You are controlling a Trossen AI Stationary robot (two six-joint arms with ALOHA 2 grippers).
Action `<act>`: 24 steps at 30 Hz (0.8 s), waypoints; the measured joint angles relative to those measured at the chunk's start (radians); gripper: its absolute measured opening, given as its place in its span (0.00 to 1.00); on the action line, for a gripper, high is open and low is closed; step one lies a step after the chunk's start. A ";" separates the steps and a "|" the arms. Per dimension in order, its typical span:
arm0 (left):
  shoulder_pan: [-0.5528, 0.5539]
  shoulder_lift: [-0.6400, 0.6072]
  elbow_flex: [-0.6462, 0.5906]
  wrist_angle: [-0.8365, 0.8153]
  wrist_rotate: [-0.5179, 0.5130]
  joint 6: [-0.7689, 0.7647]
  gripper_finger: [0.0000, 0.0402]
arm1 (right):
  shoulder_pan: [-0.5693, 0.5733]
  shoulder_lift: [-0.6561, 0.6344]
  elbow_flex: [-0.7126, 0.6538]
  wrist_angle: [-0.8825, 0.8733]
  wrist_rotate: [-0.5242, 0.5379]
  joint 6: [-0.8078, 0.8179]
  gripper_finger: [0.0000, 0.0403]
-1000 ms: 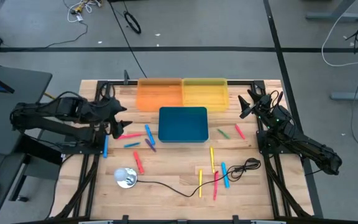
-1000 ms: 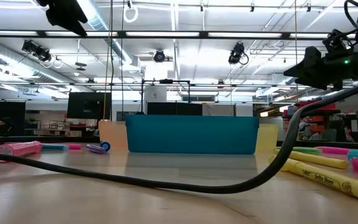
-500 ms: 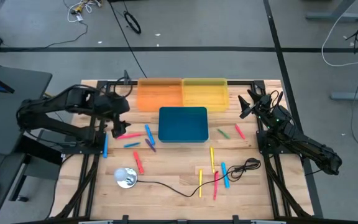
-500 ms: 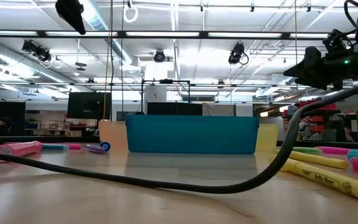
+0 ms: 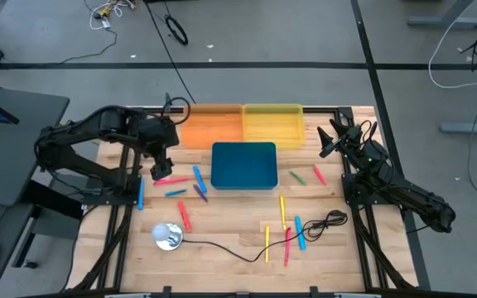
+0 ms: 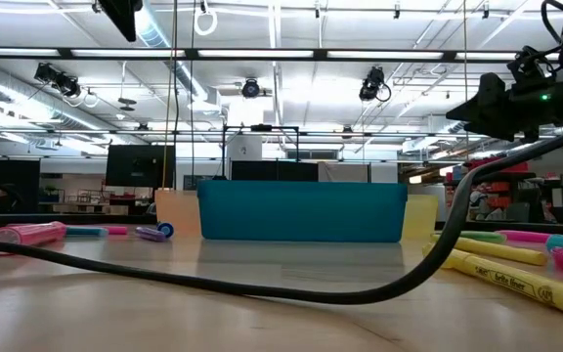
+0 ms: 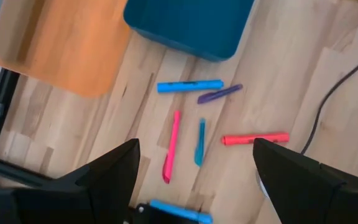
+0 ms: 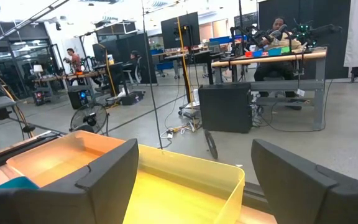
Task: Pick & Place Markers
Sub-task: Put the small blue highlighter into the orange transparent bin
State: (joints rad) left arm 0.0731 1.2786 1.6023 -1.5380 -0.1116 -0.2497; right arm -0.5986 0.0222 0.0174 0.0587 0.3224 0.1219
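On the tabletop [image 5: 222, 236], the markers [image 5: 195, 175] lie scattered left, right and in front of the blue bin [image 5: 243, 165] (none inside). Left gripper [image 5: 161, 160] hovers left of the bin, fingers open and empty; right gripper [image 5: 328, 141] waits right of it, fingers open.

Black cable [image 5: 247, 252] crosses front markers [image 5: 292, 232] (tangle risk).

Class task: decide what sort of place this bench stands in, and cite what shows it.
Probably a robotics lab or workshop: monitors on desks, exposed ceiling lights, floor cables, and a person seated at a workbench.
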 joint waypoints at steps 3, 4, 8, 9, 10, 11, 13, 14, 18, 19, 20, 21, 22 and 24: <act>0.000 0.032 0.041 -0.033 0.012 -0.005 0.80 | 0.000 0.000 0.000 0.000 0.000 0.000 0.78; 0.000 0.040 0.050 -0.031 0.025 -0.006 0.80 | 0.000 0.000 0.000 0.000 0.000 0.000 0.78; 0.000 0.062 0.057 -0.033 0.090 -0.033 0.80 | 0.000 0.000 0.000 0.000 0.000 0.000 0.78; 0.000 0.066 0.057 -0.033 0.110 -0.038 0.80 | 0.000 0.000 0.000 0.000 0.000 0.000 0.78; 0.000 0.068 0.055 -0.032 0.128 -0.048 0.80 | 0.000 0.000 0.000 0.000 0.000 0.000 0.78; 0.000 0.067 0.055 -0.033 0.138 -0.054 0.80 | 0.000 0.000 0.000 0.000 0.000 0.000 0.78; 0.000 0.063 0.056 -0.034 0.138 -0.070 0.80 | 0.000 0.000 0.000 0.000 0.000 0.000 0.78; 0.000 0.063 0.056 -0.034 0.127 -0.078 0.80 | 0.000 0.000 0.000 0.000 0.000 0.000 0.78; 0.000 0.065 0.056 -0.033 0.099 -0.080 0.80 | 0.000 0.000 0.000 0.000 0.000 0.000 0.78; 0.000 0.063 0.052 -0.032 0.098 -0.080 0.80 | 0.000 0.000 0.000 0.000 0.000 0.000 0.78; 0.000 0.063 0.041 -0.032 0.099 -0.082 0.80 | 0.000 0.000 0.000 0.000 0.000 0.000 0.78; -0.003 0.062 0.022 -0.034 0.101 -0.086 0.80 | 0.000 0.000 0.000 0.000 0.000 0.000 0.78; -0.009 0.061 0.000 -0.032 0.101 -0.094 0.80 | 0.000 0.000 0.000 0.000 0.000 0.000 0.78; -0.017 0.055 -0.046 -0.032 0.101 -0.105 0.80 | 0.000 0.000 0.000 0.000 0.000 0.000 0.78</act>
State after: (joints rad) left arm 0.0557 1.3338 1.5562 -1.5703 -0.0105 -0.3542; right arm -0.5987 0.0223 0.0174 0.0589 0.3225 0.1219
